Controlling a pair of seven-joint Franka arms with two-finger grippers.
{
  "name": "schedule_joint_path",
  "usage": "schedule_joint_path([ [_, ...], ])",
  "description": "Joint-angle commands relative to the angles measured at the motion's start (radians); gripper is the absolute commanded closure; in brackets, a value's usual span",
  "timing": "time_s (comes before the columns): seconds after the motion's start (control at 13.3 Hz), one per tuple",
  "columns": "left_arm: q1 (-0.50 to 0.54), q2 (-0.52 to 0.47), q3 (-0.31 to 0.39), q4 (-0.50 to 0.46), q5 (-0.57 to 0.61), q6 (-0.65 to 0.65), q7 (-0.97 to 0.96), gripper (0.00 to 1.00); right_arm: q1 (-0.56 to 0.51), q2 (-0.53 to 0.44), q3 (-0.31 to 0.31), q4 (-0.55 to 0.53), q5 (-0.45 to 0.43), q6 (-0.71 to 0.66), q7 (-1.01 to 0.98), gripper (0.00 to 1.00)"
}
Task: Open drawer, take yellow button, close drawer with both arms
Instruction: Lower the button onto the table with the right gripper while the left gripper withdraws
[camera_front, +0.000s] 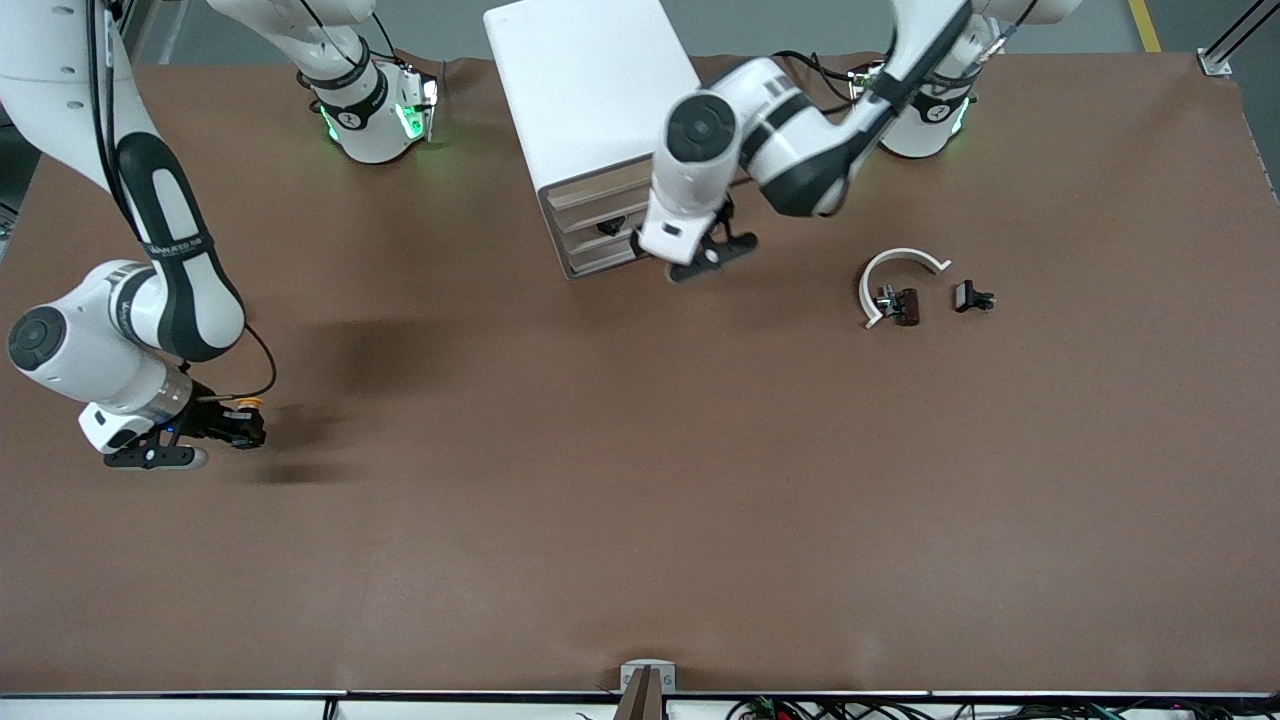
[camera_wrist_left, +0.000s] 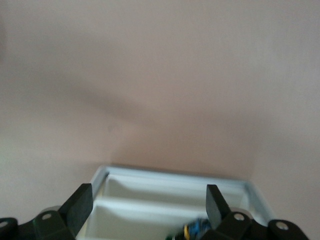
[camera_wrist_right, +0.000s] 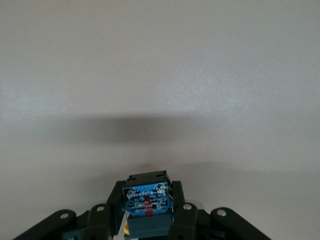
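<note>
Over the counter at the right arm's end, the right hand grips the button. At the cabinet, the left hand gapes, empty, above the open drawer.

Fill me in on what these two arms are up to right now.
The right gripper is shut on the button, holding it above bare table toward the right arm's end. The left gripper hangs open at the front of the white cabinet, over a pulled-out drawer. So the button is out, and the drawer is not yet pushed shut.
</note>
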Motion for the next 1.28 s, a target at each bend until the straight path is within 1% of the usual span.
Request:
schedule_joint_path([
  [0.0,0.118,-0.013,-0.009,0.023,0.021,-0.012,-0.004,0.00,-0.027,0.050,0.019,0.030,0.032,0.020,-0.028,1.00],
  [0.08,0.166,-0.013,-0.009,0.041,0.030,-0.012,0.002,0.00,-0.029,0.058,0.019,0.035,0.034,0.020,-0.023,1.00],
  [0.3,0.281,-0.016,-0.009,0.113,0.132,-0.012,0.060,0.00,-0.035,0.093,0.016,0.076,0.035,0.018,-0.005,1.00],
  [0.45,0.377,-0.018,-0.012,0.150,0.139,-0.012,0.166,0.00,-0.043,0.098,0.017,0.080,0.034,0.018,0.041,1.00],
  [0.6,0.444,-0.024,-0.010,0.170,0.140,-0.012,0.270,0.00,-0.043,0.099,0.016,0.080,0.034,0.018,0.074,1.00],
  [0.68,0.480,-0.034,-0.009,0.185,0.156,-0.012,0.302,0.00,-0.046,0.099,0.016,0.080,0.034,0.017,0.072,0.64],
  [0.75,0.513,-0.039,-0.010,0.202,0.185,-0.014,0.348,0.00,-0.046,0.099,0.016,0.084,0.034,0.015,0.071,0.01],
  [0.9,0.556,-0.058,-0.009,0.240,0.222,-0.066,0.489,0.00,-0.040,0.092,0.014,0.110,0.020,-0.008,0.061,0.00],
  [0.98,0.585,-0.062,-0.010,0.265,0.222,-0.096,0.566,0.00,-0.036,0.079,0.014,0.124,-0.003,-0.058,0.036,0.00],
  [1.05,0.614,-0.074,-0.010,0.285,0.222,-0.124,0.646,0.00,-0.042,0.056,0.014,0.159,-0.027,-0.127,-0.015,0.00],
  [1.2,0.658,-0.110,-0.010,0.297,0.222,-0.165,0.779,0.00,-0.039,0.020,0.013,0.248,-0.040,-0.306,-0.035,0.00],
])
